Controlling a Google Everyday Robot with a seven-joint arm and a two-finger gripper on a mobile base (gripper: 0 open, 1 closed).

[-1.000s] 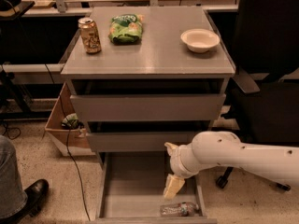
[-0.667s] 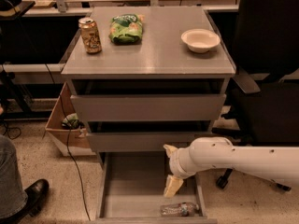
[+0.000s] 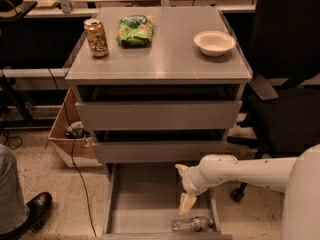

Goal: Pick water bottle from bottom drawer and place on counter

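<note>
The water bottle (image 3: 191, 224) lies on its side at the front right of the open bottom drawer (image 3: 137, 199), close to the drawer's front wall. My gripper (image 3: 186, 203) hangs from the white arm inside the drawer, pointing down, just above and slightly left of the bottle and apart from it. The counter (image 3: 165, 54) is the grey cabinet top above the drawers.
On the counter stand a gold-tan can (image 3: 96, 37), a green snack bag (image 3: 134, 30) and a white bowl (image 3: 214, 42). A black office chair (image 3: 285, 84) is at the right, a cardboard box (image 3: 67, 134) at the left, and a person's shoe (image 3: 30, 211) at the lower left.
The arm has shifted slightly left and lower over the drawer. The bottle has not moved.
</note>
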